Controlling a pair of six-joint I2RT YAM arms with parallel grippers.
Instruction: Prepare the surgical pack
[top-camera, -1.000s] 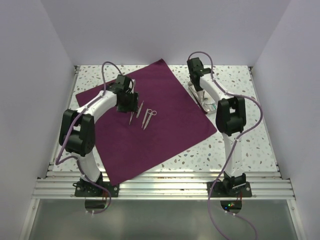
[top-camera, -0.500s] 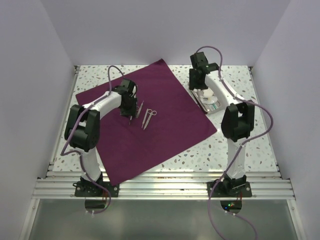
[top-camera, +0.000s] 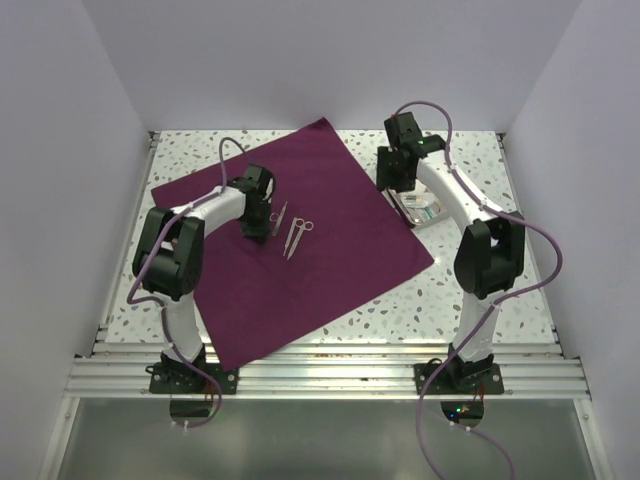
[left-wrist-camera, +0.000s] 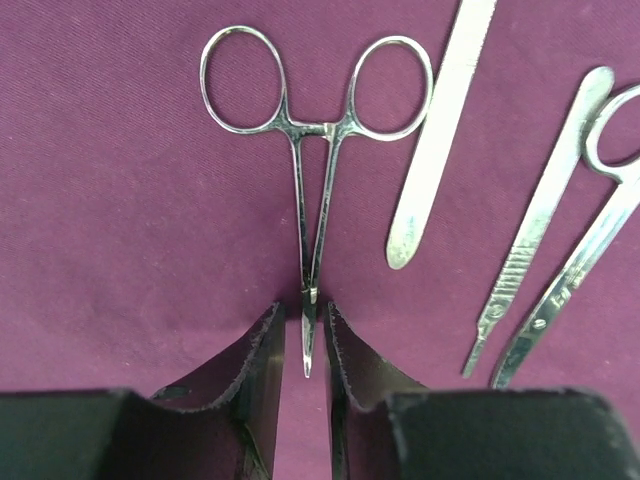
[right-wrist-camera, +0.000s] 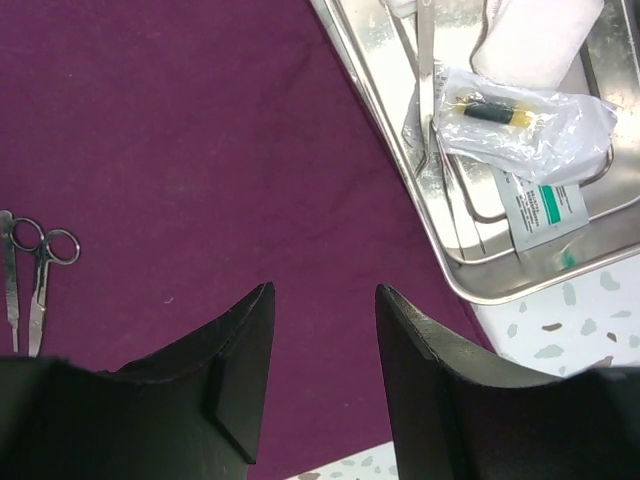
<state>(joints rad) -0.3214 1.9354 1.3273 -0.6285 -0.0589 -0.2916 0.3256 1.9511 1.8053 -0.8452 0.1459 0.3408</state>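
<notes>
The surgical pack is a purple-maroon drape (top-camera: 340, 215) spread flat as a large square. My left gripper (top-camera: 258, 228) is low over it, left of the laid-out instruments. In the left wrist view its jaws (left-wrist-camera: 303, 318) stand narrowly apart around the tip of steel ring-handled forceps (left-wrist-camera: 315, 190) lying on the drape (left-wrist-camera: 120, 200), with a small gap on each side. My right gripper (top-camera: 392, 182) is open and empty above the drape's right edge (right-wrist-camera: 200, 150), beside the steel tray (right-wrist-camera: 540, 268).
A flat steel blade (left-wrist-camera: 440, 130), a scalpel handle (left-wrist-camera: 545, 215) and scissors (left-wrist-camera: 590, 250) lie right of the forceps. The tray (top-camera: 425, 212) holds a plastic packet (right-wrist-camera: 520, 120), white gauze (right-wrist-camera: 535, 40) and more steel tools. White walls enclose the speckled table.
My right gripper has moved off the tray to over the drape's edge, its elbow swinging right. My left gripper has shifted slightly down beside the instruments.
</notes>
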